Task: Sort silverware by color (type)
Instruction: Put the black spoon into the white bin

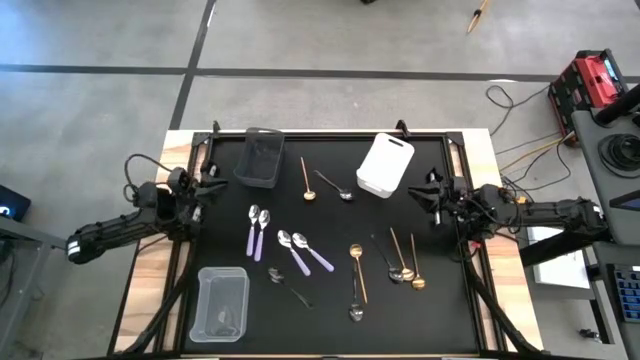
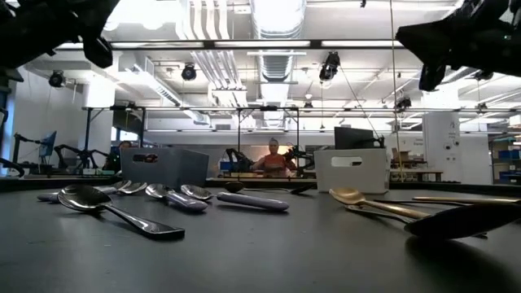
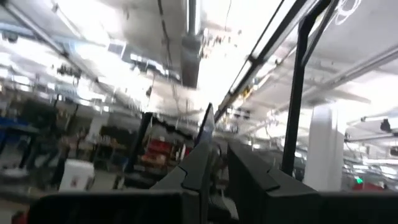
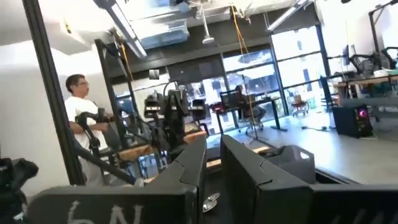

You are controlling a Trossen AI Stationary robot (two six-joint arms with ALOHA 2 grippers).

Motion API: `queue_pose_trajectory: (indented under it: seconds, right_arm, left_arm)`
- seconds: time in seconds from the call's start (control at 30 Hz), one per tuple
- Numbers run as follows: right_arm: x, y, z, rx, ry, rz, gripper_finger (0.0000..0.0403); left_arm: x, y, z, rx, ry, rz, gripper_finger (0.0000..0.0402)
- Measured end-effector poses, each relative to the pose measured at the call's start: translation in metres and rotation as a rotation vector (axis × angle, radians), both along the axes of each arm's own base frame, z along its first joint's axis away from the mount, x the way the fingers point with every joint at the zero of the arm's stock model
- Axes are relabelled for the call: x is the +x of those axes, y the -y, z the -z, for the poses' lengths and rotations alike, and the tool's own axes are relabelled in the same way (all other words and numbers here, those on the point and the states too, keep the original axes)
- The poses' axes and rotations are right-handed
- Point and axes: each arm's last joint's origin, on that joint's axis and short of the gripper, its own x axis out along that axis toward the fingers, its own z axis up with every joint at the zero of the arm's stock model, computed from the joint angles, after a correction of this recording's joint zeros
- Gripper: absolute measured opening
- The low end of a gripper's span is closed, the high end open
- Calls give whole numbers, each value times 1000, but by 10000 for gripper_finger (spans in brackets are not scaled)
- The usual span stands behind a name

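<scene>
Black table (image 1: 420, 300) with the silverware spread across its middle and near half; none lies in a bin except possibly the clear one, where I cannot tell.

Left end effector (image 1: 212, 183) sits at the table's left edge, raised off the surface, fingers nearly together with only a slim gap in the left wrist view, holding nothing. Right end effector (image 1: 428, 193) sits at the right edge, also raised, fingers narrow in the same way, empty.

Silverware positions, high view:
- Two lilac-handled spoons (image 1: 255, 228) side by side, left of centre.
- Two more lilac-handled spoons (image 1: 304, 251) just right of those, angled.
- One gold spoon (image 1: 306, 180) between the dark bin (image 1: 259, 157) and the white bin (image 1: 385, 165), far side.
- One dark spoon (image 1: 333, 186) just right of that gold one.
- One gold spoon (image 1: 358, 268) centre-right, with a dark spoon (image 1: 355, 305) beside it, nearer the front edge.
- Cluster of gold and dark spoons (image 1: 402, 262) right of centre, bowls close together; count uncertain.
- One dark spoon (image 1: 288, 284) right of the clear bin (image 1: 222, 304), front left.

Low view: a dark spoon (image 2: 122, 210) lies closest at left, a gold spoon (image 2: 378, 203) at right. A person (image 2: 273, 158) is in the room beyond the table
</scene>
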Motion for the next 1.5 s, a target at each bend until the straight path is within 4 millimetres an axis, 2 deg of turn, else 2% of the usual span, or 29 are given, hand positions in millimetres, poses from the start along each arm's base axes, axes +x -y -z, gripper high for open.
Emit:
queue_pose_trajectory:
  seconds: [0.2, 0.37, 0.77, 0.9, 1.07, 1.33, 1.5]
  right_arm:
    - [29, 3, -8, 82, -146, -15, 38]
    - [56, 5, -27, 159, -227, -23, 38]
    - [113, 10, -80, 266, -585, 5, 38]
    - [130, 12, -88, 329, -680, 20, 38]
    - [153, 13, -95, 409, -754, 1, 38]
    - [190, 8, -89, 594, -952, -126, 38]
    - [212, 0, -82, 655, -1071, -127, 38]
  left_arm:
    - [-1, -2, -2, -40, 30, -67, 39]
    - [-1, -3, -1, -47, 29, -80, 39]
    - [7, -6, 7, 29, -86, -176, 39]
    - [7, -8, 5, 51, -80, -267, 39]
    - [5, -8, -14, 171, -77, -337, 39]
    - [15, -9, -39, 333, -272, -362, 39]
    - [19, -11, -59, 356, -335, -365, 39]
